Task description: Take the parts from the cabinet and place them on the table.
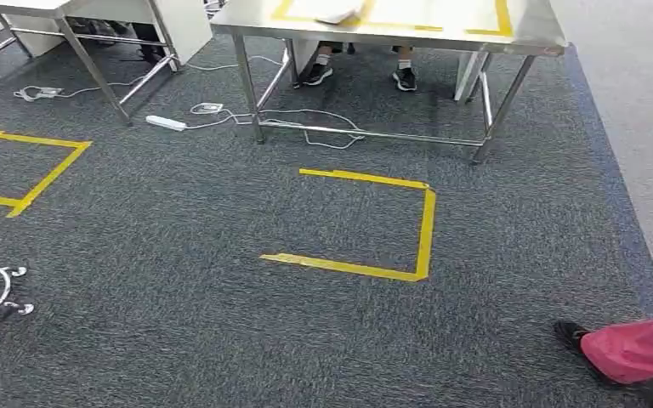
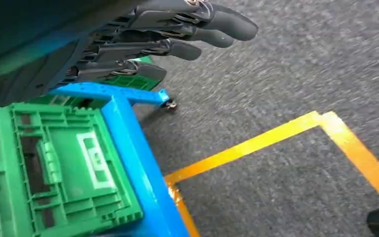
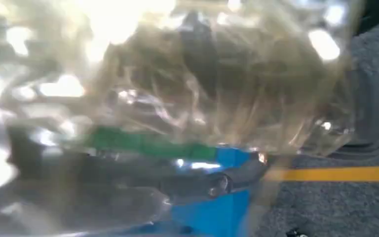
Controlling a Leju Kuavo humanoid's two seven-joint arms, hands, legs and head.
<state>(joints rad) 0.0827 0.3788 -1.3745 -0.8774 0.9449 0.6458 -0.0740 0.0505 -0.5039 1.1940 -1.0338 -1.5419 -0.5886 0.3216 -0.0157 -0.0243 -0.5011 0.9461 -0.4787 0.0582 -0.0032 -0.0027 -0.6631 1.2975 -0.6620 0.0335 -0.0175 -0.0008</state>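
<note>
A clear plastic bag of parts (image 3: 202,84) sits right in front of the right wrist camera, blurred and shiny. My right hand (image 3: 177,180) shows only as dark shapes behind it and appears to hold it. My left hand (image 2: 177,34) hangs empty with its fingers stretched out, just above a green crate (image 2: 59,168) on a blue cart frame (image 2: 133,158). The steel table (image 1: 391,38) stands ahead at the far side of the carpet, with a yellow tape rectangle on its top and a pale item (image 1: 340,14) lying inside it.
A yellow tape square (image 1: 425,229) marks the carpet before the table, and another (image 1: 42,178) lies to the left. A power strip and cables (image 1: 166,123) trail near the table legs. A person's shoes (image 1: 404,78) show under the table. A red-trousered leg (image 1: 638,348) is at lower right.
</note>
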